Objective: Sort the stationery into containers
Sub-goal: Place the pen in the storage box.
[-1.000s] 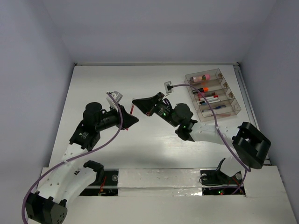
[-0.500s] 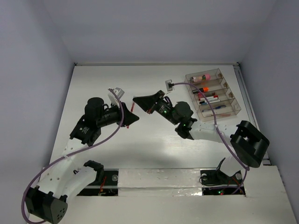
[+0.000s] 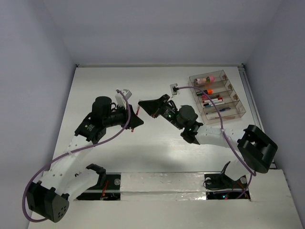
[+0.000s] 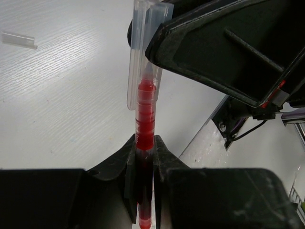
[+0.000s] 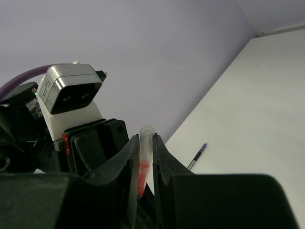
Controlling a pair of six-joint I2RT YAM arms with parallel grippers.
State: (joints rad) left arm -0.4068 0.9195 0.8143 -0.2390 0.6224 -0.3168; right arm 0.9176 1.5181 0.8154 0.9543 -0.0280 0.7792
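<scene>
Left pincer [image 4: 144, 157]: pressed together on the lower barrel of the red pen [image 4: 145, 119], one finger on each side.
Right pincer [image 5: 146, 157]: closed on the same pen's other end, pinching its clear cap [image 4: 143, 43].
Red pen, place: off the worktop [image 3: 105, 86], bridging the two pincers just left of the middle of the top view, left pincer below and right pincer above.
Organiser [image 3: 241, 110]: clear, four long compartments, in the upper right of the top view, well apart from both pincers.
Farthest compartment: a stubby pink cylinder [image 3: 206, 78].
Second compartment: an orange-capped highlighter [image 3: 208, 91].
Third compartment: a pink highlighter [image 3: 206, 100] with other thin pieces beside it, too small to tell apart.
Nearest compartment: something thin and bluish [image 3: 225, 109], not clear enough to name.
Left wrist view only: a small clear piece [image 4: 19, 39] lying on the worktop in the upper left of the frame.
Right wrist view only: a thin blue pen [image 5: 197, 156] lying on the worktop right of the fingers, and the left arm's white camera housing [image 5: 71, 95] facing in from the left of the frame.
Top view only: the organiser and its contents; neither wrist view shows them.
</scene>
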